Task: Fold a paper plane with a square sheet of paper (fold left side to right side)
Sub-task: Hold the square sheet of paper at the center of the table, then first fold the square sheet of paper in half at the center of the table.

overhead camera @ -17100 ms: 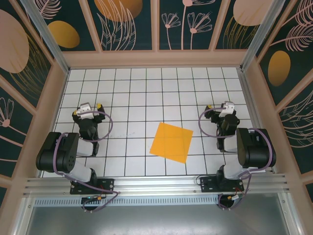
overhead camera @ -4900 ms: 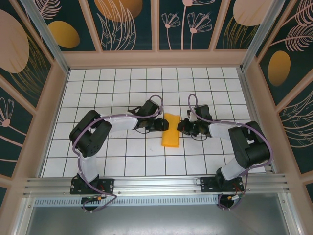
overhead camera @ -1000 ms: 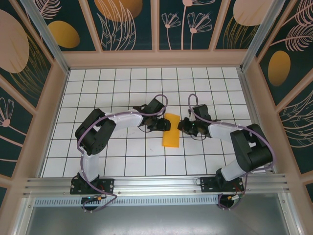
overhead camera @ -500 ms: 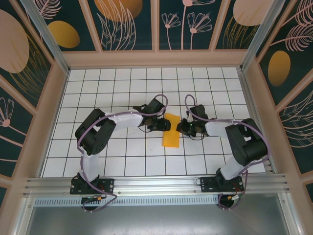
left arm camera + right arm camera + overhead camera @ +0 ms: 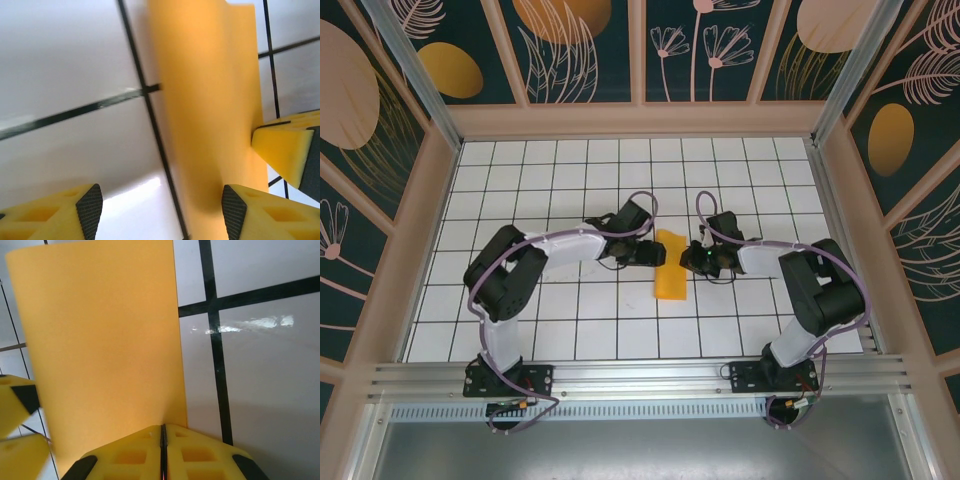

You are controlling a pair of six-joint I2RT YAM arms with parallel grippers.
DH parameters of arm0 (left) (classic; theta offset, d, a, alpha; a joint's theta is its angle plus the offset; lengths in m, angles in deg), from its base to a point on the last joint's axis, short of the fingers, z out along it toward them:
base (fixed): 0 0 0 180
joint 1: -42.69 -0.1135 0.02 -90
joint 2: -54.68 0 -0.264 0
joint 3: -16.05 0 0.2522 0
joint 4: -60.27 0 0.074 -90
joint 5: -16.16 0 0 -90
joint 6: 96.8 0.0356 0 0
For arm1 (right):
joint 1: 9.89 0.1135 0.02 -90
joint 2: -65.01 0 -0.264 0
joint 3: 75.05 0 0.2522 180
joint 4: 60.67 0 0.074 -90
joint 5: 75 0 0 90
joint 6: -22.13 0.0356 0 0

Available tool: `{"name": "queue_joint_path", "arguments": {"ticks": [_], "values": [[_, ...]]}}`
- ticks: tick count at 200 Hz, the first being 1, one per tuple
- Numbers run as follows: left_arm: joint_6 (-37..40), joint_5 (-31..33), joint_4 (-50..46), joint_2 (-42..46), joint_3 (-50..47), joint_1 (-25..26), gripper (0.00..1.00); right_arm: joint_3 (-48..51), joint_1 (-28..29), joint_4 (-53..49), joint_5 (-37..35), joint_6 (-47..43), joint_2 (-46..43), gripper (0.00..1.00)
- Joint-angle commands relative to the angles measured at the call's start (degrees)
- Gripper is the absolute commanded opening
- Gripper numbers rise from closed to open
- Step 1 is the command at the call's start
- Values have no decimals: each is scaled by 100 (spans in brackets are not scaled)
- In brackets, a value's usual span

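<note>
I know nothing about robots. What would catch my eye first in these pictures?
The bright orange square sheet of paper, folded into a narrow strip, lies in the middle of the white gridded table. Two yellow-tipped pincers meet it from either side: the left pincer open at its left edge, the right pincer closed at its right edge. Dark walls painted with flowers surround everything.

— Surface?
— White tabletop [image 5: 520,190] crossed by black grid lines [image 5: 214,340], glossy, with glare [image 5: 250,322].
— Surroundings?
— Pale wooden frame [image 5: 640,120]. Dark teal wall panels [image 5: 720,80] at 9, 12 and 3 o'clock, printed with pink flowers [image 5: 670,42] and dull orange ovals [image 5: 450,70]. Aluminium rail [image 5: 640,375] at 6 o'clock.
</note>
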Motion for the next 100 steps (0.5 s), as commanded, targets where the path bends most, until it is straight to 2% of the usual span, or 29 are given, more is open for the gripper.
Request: {"name": "queue_joint_path", "arguments": {"ticks": [1, 36, 59, 100], "values": [[3, -169, 217, 560, -81, -195, 65, -9, 53, -430, -275, -143, 203, 11], [-328, -1125, 921, 591, -221, -183, 52, 8, 63, -422, -276, -134, 219, 11], [-623, -1640, 1454, 472, -351, -143, 48, 1, 68, -418, -260, -142, 224, 11], [-765, -1906, 1681, 146, -300, 7, 45, -9, 69, -441, -269, -160, 220, 11]]}}
